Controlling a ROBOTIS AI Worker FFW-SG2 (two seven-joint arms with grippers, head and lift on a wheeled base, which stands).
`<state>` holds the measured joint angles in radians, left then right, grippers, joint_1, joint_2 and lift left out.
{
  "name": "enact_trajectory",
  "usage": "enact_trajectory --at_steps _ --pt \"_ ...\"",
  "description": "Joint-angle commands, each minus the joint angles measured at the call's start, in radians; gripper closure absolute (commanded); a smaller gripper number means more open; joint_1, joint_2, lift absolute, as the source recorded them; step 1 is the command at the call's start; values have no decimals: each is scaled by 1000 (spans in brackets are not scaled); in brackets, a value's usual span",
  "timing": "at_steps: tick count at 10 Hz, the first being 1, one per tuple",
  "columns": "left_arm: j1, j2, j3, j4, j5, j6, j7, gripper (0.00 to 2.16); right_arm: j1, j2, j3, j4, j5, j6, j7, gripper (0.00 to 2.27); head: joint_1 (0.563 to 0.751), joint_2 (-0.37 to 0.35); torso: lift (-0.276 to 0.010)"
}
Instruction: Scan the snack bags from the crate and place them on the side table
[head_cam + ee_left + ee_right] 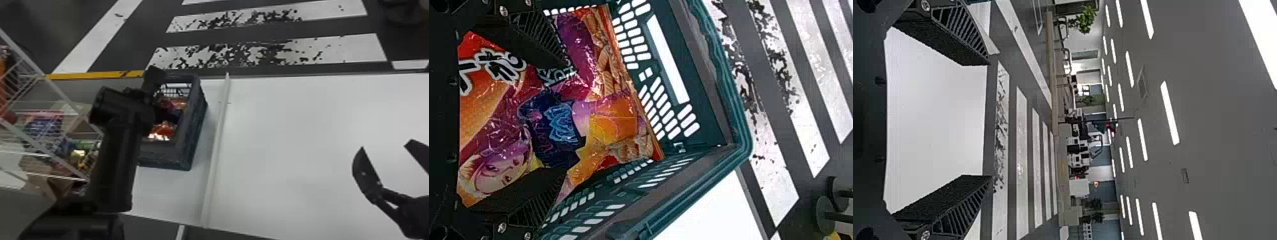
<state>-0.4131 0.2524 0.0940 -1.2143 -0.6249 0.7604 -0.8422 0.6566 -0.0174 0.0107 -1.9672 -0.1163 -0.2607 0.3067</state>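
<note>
My left gripper point(140, 108) is above the dark crate point(166, 161) in the head view, over its left part. Red and orange snack bags point(163, 129) lie inside. In the left wrist view the left gripper point(565, 120) stands open inside the teal crate point(740, 125), its fingers spread over a shiny snack bag point(614, 125) with a cartoon figure. Whether the fingers touch it, I cannot tell. At the right side, the right gripper point(384, 146) is open above the white table point(287, 127); in its wrist view the right gripper point(989, 120) holds nothing.
A raised strip point(218, 137) runs along the white surface just right of the crate. Left of the arm stands a wire rack point(48, 86) with colourful packages and cardboard boxes. Striped floor lies beyond the table's far edge.
</note>
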Motion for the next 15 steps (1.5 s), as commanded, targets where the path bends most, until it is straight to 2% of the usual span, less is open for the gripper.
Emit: enact_trajectory --at_steps 1,2,3,4,5,7,9,12,13,15 --pt "-30 4 -22 67 -12 -16 -5 259 -6 -1 0 5 0 5 0 66 695 259 -94" --pt "-39 4 -22 93 -16 -62 -31 650 -11 -3 0 11 0 5 0 66 695 259 -94" --pt "-44 5 -22 105 -16 -71 -54 778 -12 -4 0 14 -2 5 0 66 695 253 -94" --pt "-44 7 -17 104 -10 -71 -69 1177 -14 -4 0 18 -5 5 0 66 695 247 -94" --pt "-36 4 13 91 10 -58 -54 2003 -14 -4 0 18 -6 5 0 66 695 243 -94" --pt "0 4 59 10 39 -9 -78 2135 -12 -4 0 18 -6 8 0 66 695 248 -94" --pt "10 11 122 -39 74 18 -136 2135 -12 -4 3 18 -8 8 0 66 695 256 -94" --pt "19 53 190 -100 166 92 -216 2135 -12 -3 8 16 -8 21 0 66 695 274 -94" --pt "31 65 211 -125 209 119 -228 2135 -12 -3 9 16 -8 21 0 66 695 283 -94" --pt "42 73 263 -157 294 144 -250 2135 -12 -1 14 14 -8 24 0 66 695 296 -94"
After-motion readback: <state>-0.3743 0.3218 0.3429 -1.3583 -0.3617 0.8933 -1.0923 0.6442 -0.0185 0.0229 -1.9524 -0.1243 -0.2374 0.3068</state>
